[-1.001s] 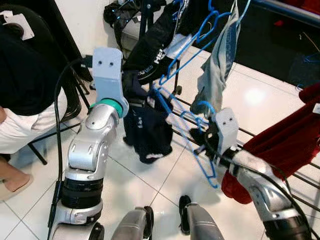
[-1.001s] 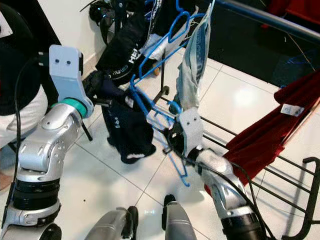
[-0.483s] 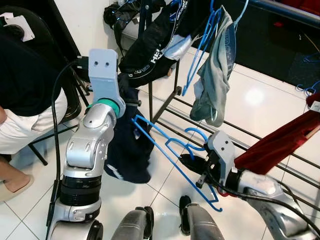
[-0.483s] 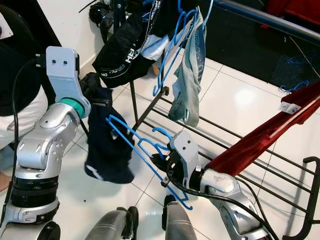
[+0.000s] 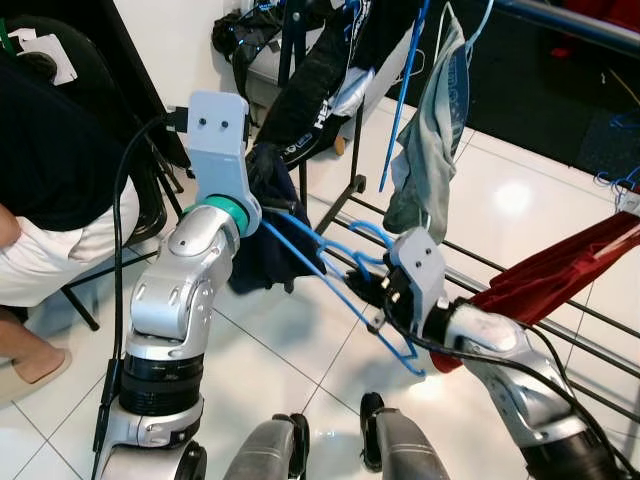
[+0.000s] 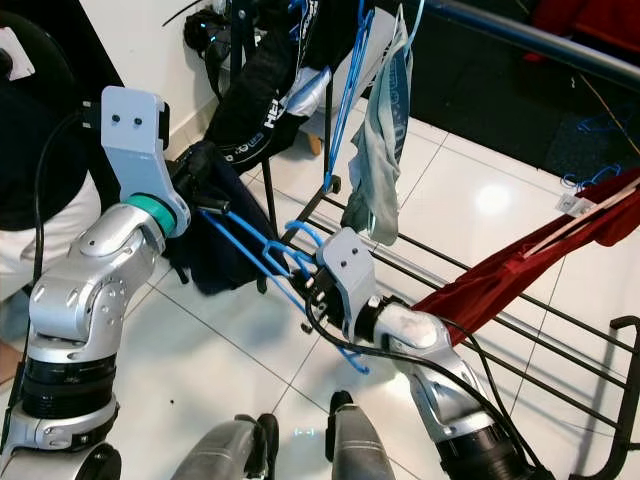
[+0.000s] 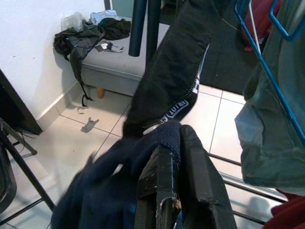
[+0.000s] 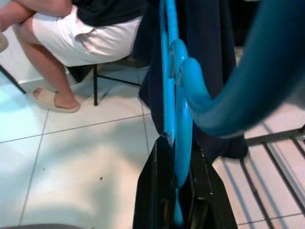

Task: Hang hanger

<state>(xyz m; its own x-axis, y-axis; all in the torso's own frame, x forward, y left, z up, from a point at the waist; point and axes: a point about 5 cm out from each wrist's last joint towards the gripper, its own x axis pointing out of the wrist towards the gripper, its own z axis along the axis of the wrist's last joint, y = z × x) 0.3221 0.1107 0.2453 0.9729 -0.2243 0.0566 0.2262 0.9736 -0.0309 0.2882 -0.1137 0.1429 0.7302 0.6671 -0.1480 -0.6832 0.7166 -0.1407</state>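
A blue plastic hanger (image 5: 310, 262) slants between my two grippers in front of the drying rack. My right gripper (image 5: 368, 292) is shut on the hanger near its hook; the right wrist view shows the fingers (image 8: 157, 181) clamped on the blue bar (image 8: 174, 143). A dark navy garment (image 5: 262, 262) hangs bunched at the hanger's left end. My left gripper (image 7: 175, 143) is shut on a fold of that navy cloth (image 7: 143, 157), just below the raised left wrist (image 5: 220, 150).
The rack's metal rails (image 5: 560, 335) run behind the right arm, with a red garment (image 5: 560, 280) hanging above them. A grey-green garment (image 5: 430, 160) on another blue hanger and a black garment (image 5: 320, 90) hang above. A person (image 5: 50, 180) sits at the left. White tiled floor lies below.
My right gripper has moved the hanger leftward toward the left gripper. The navy garment has been drawn up and bunched against the hanger's left end.
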